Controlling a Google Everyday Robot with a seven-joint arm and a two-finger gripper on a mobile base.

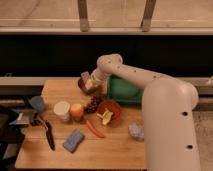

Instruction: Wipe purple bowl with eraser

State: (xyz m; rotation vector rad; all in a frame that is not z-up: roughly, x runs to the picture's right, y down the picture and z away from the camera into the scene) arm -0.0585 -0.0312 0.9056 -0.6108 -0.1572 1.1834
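The purple bowl [83,88] stands at the back of the wooden table [60,157], and only its dark rim shows at the left, under my hand. My gripper [90,83] reaches down into it from the right, at the end of the white arm [135,80]. A small pale tan block, the eraser [87,78], sits at the gripper's tip over the bowl's inside, with the gripper shut on it. The bowl's right side and bottom are hidden by the gripper.
A green container [123,91] lies right of the bowl. In front are dark grapes [93,104], an orange-red bowl [110,110], an orange fruit [76,111], a white cup [62,110], a red chili [95,129], a blue sponge [74,141], a black tool [47,133] and a small blue bowl [36,103].
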